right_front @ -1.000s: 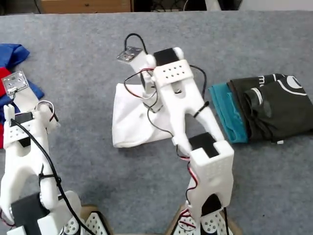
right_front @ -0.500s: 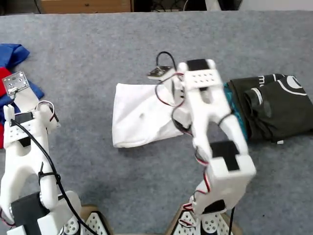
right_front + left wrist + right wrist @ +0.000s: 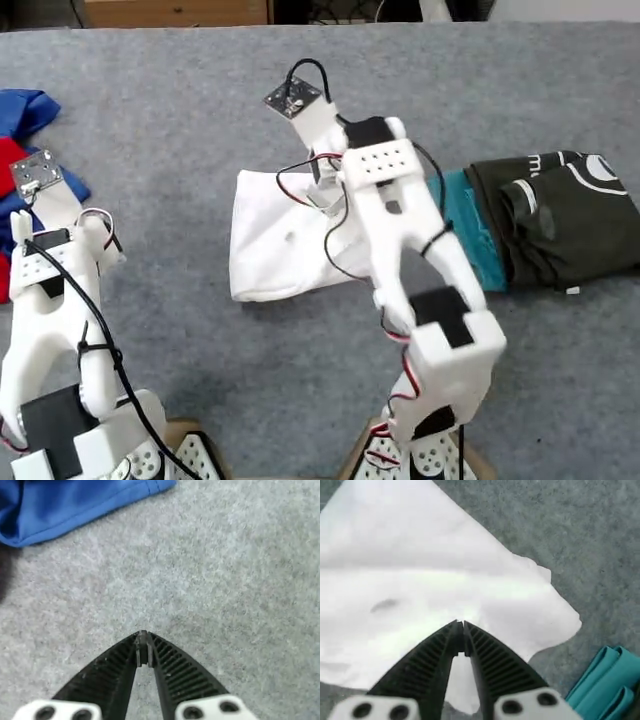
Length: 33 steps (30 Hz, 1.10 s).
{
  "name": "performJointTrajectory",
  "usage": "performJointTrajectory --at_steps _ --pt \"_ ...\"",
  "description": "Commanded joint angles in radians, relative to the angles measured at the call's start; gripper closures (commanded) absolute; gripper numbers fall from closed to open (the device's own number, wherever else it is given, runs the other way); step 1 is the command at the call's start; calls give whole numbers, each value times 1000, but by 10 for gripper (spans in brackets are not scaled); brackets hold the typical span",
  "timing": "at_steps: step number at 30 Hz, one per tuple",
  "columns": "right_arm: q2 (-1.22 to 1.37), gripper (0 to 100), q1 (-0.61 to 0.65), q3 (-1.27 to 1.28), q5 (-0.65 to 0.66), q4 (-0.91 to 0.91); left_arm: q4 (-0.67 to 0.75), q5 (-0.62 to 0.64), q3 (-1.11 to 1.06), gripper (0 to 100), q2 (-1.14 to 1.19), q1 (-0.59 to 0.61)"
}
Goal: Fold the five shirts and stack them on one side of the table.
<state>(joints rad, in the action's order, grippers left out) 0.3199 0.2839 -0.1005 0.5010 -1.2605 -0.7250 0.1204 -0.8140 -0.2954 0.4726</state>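
A folded white shirt (image 3: 275, 245) lies at the table's middle. My right gripper (image 3: 460, 636) hangs shut just above the white shirt (image 3: 415, 575), near its right part, with nothing pinched between the fingers. A folded teal shirt (image 3: 470, 230) and a black shirt (image 3: 565, 215) lie together at the right side. At the far left edge lies a blue shirt (image 3: 25, 110) with a red one (image 3: 8, 165) beside it. My left gripper (image 3: 143, 650) is shut over bare carpet, a short way from the blue shirt (image 3: 75, 500).
The table is covered in grey carpet (image 3: 150, 90). The right arm (image 3: 400, 230) stretches over the centre, and the left arm (image 3: 50, 300) stands at the left front. The teal shirt (image 3: 607, 680) lies close to the right gripper.
The right arm swung right toward the teal shirt, then came back left over the white shirt. The white shirt stayed put. The left arm barely shifted.
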Motion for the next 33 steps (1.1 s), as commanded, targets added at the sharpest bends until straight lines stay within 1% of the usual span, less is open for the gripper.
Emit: performJointTrajectory --at_steps 1,7,13,17,19,22,24,26,29,33 --pt "44 986 18 -88 -12 -5 32 -2 2 967 -2 2" --pt "87 986 12 -105 -8 -114 26 -2 7 967 2 -5" --pt "76 986 -49 -111 110 -307 32 -2 5 967 2 -8" --pt "25 986 -123 -104 186 -456 32 -2 5 967 2 -8" --pt "-8 986 -178 -79 219 -499 32 -2 5 967 2 -10" --pt "-71 986 -285 -15 270 -494 32 0 5 967 2 -10" --pt "-107 986 -331 8 305 -473 32 0 5 967 2 -10" --pt "-134 986 -321 -10 290 -451 32 0 4 967 2 -27" --pt "-143 986 -212 -81 216 -402 34 0 -2 968 2 -70" --pt "-91 986 -80 -139 86 -236 32 0 -13 968 2 -84"
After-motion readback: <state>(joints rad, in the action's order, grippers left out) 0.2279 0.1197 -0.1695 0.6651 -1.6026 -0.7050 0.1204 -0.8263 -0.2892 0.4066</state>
